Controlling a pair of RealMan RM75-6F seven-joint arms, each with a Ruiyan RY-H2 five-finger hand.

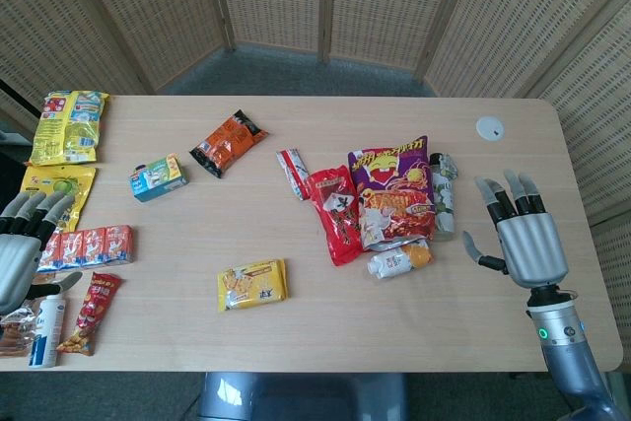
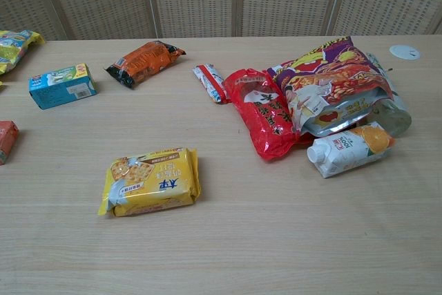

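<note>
Two hands were over the table (image 1: 325, 342), one at each end, and neither held anything. The right hand (image 1: 521, 234) hovered flat near the table's right edge, its fingers spread apart and pointing away from the robot. The left hand (image 1: 22, 244) sat at the far left edge, partly cut off by the head view, fingers apart as well.

Near the right hand lay one small juice carton (image 1: 399, 260), on its side just to the hand's left, not touching it. Above the carton sat one purple snack bag (image 1: 390, 184) overlapping one red packet (image 1: 334, 212), with one light wrapped bottle (image 1: 443, 194) tucked along the bag's right side. One small red-and-white sachet (image 1: 293, 172) lay just left of that heap.

By the left hand I counted one strip of red drink cartons (image 1: 89, 245), touching or just beside its fingers, two yellow-green bags (image 1: 67, 125) further back, one white bottle (image 1: 46, 327) and one red stick pack (image 1: 91, 313) nearer the front.

Mid-table lay one yellow cracker pack (image 2: 153, 181), one orange packet (image 2: 143, 61) and one blue box (image 2: 62, 85), well apart from both hands. One white disc (image 1: 489, 128) sat near the back right corner.
</note>
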